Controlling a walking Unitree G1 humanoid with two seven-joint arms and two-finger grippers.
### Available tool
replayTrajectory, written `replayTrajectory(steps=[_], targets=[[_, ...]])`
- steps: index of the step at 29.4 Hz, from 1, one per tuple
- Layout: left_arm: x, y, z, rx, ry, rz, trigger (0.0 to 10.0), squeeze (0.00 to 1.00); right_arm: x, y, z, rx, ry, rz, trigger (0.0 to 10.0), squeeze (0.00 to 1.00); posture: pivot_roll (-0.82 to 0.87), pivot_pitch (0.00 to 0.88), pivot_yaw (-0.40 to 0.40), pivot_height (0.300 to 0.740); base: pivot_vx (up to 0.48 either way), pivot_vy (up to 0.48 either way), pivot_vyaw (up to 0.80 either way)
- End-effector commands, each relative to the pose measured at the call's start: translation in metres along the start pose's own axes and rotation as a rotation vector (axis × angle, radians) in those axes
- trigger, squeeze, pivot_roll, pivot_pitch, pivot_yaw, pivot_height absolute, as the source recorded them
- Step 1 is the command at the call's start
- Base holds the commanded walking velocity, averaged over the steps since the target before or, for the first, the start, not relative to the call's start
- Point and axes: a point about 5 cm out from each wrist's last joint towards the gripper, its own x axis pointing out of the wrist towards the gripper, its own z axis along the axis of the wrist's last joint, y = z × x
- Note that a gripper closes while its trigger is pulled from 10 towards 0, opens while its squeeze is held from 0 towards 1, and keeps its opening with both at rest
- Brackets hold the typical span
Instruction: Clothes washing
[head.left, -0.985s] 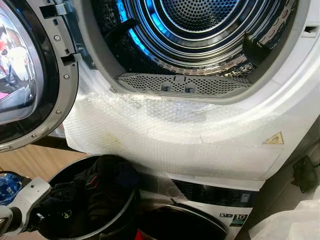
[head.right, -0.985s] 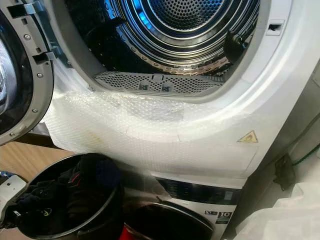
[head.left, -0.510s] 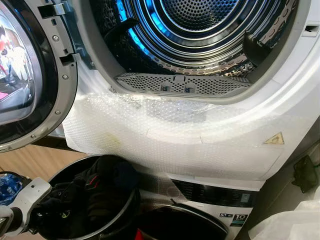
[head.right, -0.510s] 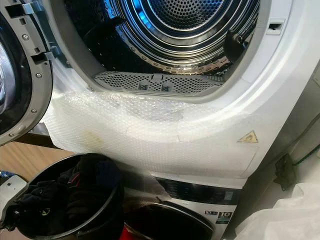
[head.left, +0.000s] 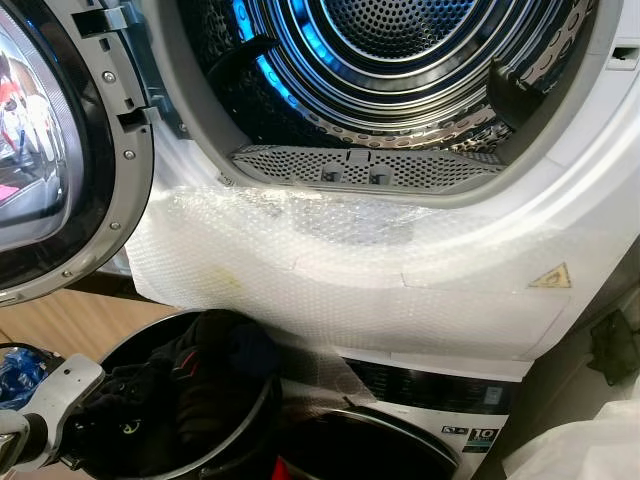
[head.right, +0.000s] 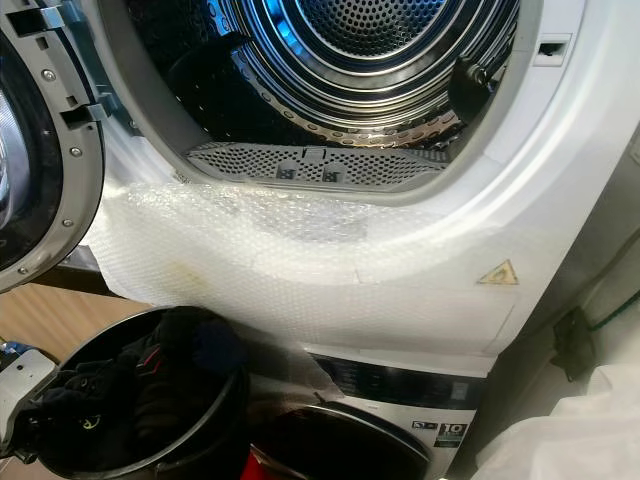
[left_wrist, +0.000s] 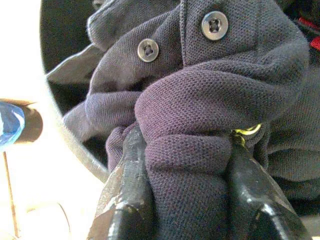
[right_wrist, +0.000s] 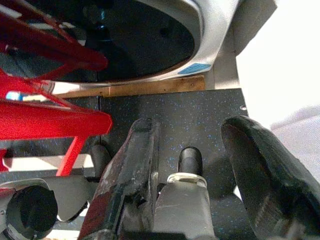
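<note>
Your left jaws (left_wrist: 182, 200) are open on either side of a fold of the dark buttoned shirt (left_wrist: 210, 95), cloth bulging between the two black fingers (left_wrist: 132, 200). The shirt lies bunched with other dark clothes in the black bucket (head.left: 225, 440) at lower left, below the open drum (head.left: 400, 60).

The open jaws span one fold only. As I judge it, lifting may drag the neighbouring clothes (head.left: 210, 370) along, or the fold may slip free on the way up. A trailing sleeve could also catch on the bucket rim or the bubble wrap (head.left: 330, 270) taped under the drum opening.

Crumpled as it is, the shirt has no clear long axis; its button placket runs roughly across the left wrist view.

Your right jaws (right_wrist: 200, 165) hang spread apart, empty, over the dark floor (right_wrist: 200, 110).
</note>
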Motion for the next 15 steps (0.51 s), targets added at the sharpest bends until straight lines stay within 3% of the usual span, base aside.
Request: replayTrajectory(steps=[1,15], targets=[[0.0001,0.0009,-0.009,-0.019,0.041,0.007,0.0,0.0,0.0003,0.0045,0.0013,0.034,-0.011,0.01,10.0,0.0,0.16,0.0,0.107,0.74,0.0,0.0,0.0],[-0.0012,0.0003,-0.0044,-0.014,0.015,0.016,0.0,0.0,0.0003,0.0046,0.0004,0.016,-0.003,0.013,10.0,0.0,0.17,0.0,0.108,0.74,0.0,0.0,0.0]])
